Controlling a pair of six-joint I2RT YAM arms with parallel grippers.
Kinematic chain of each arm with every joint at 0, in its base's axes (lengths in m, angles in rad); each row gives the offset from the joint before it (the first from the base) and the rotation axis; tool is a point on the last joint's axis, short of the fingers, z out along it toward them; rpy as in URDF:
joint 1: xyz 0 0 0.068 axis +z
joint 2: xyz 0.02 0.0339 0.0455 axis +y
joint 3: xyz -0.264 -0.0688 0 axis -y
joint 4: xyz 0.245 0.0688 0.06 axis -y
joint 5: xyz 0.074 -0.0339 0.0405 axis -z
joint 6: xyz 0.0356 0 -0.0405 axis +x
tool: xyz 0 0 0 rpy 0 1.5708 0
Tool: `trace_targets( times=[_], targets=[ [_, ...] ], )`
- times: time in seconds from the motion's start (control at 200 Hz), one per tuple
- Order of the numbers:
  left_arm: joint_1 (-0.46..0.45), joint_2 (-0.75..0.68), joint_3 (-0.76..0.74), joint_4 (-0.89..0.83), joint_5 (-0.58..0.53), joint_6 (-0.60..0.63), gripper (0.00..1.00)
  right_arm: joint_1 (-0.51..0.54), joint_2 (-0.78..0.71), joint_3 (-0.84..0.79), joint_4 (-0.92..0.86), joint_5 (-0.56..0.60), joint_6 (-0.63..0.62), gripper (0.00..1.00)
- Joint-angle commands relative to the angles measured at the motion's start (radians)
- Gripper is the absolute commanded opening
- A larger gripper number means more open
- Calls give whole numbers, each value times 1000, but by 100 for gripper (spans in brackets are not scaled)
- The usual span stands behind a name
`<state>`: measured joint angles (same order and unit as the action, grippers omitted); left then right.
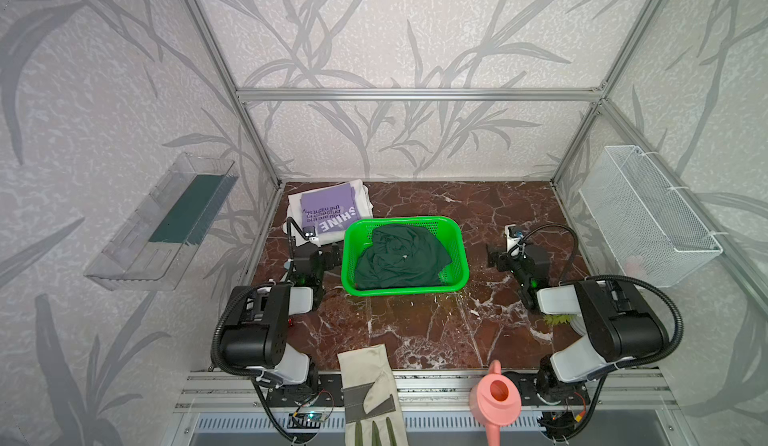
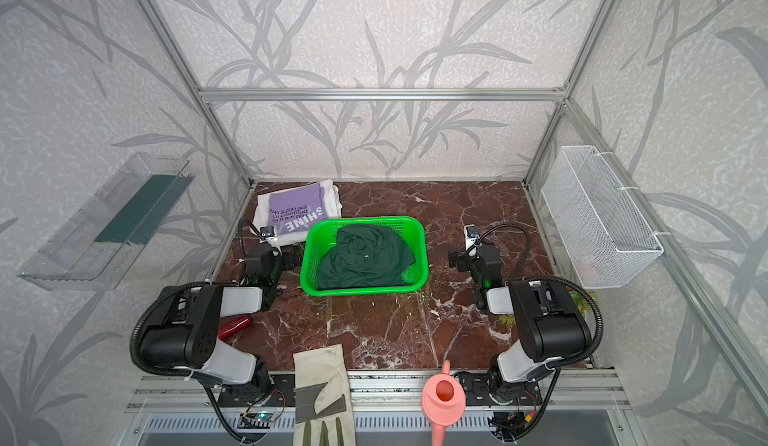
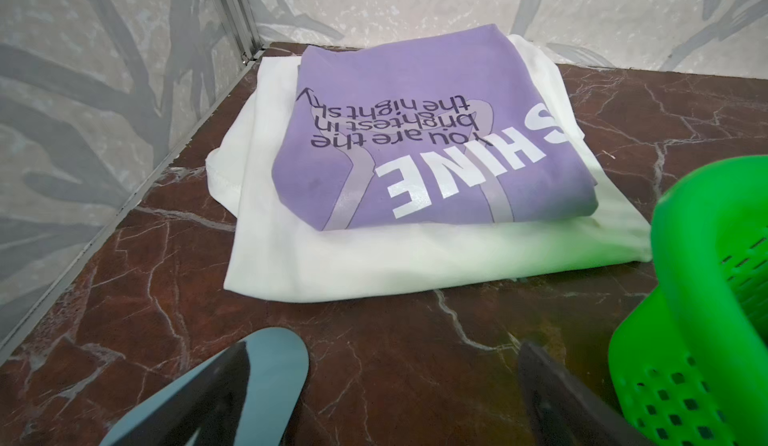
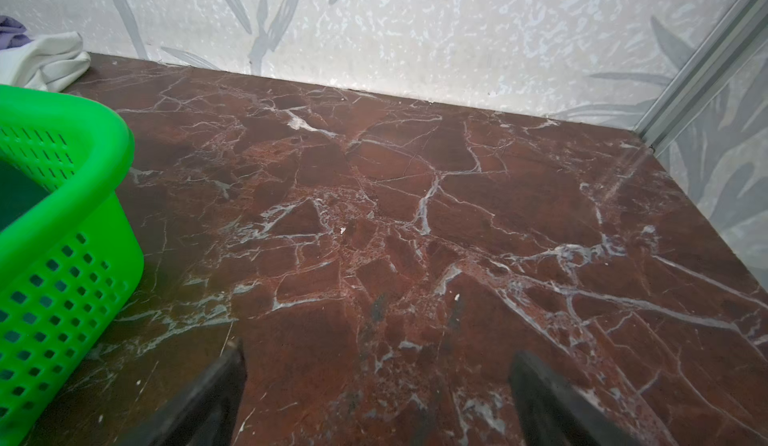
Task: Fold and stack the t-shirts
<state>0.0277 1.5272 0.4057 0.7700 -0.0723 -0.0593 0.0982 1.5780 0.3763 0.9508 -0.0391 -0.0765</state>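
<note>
The green tee is bunched in the basket, with the left gripper at its 9 o'clock and the right gripper at 3, both spread wide, empty. Left's closer, nearly against the rim.

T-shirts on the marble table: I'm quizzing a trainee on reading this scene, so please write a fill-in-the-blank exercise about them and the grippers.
1. The crumpled t-shirt in the green basket is dark ____.
2. The lilac t-shirt, printed with the big word ____, lies folded on the white t-shirt.
3. The left gripper and right gripper both stand ____, holding nothing.

Missing words: green; SHINE; open.
</note>
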Motion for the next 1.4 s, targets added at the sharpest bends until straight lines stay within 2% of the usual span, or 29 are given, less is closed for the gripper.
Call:
trace_targets(
  times=[0.0, 1.395],
  targets=[
    [4, -14, 16, -7, 9, 15, 99, -1, -3, -1, 11, -2, -5, 99],
    [15, -13, 17, -6, 28, 10, 99, -4, -3, 7, -2, 18, 7, 99]
  ],
)
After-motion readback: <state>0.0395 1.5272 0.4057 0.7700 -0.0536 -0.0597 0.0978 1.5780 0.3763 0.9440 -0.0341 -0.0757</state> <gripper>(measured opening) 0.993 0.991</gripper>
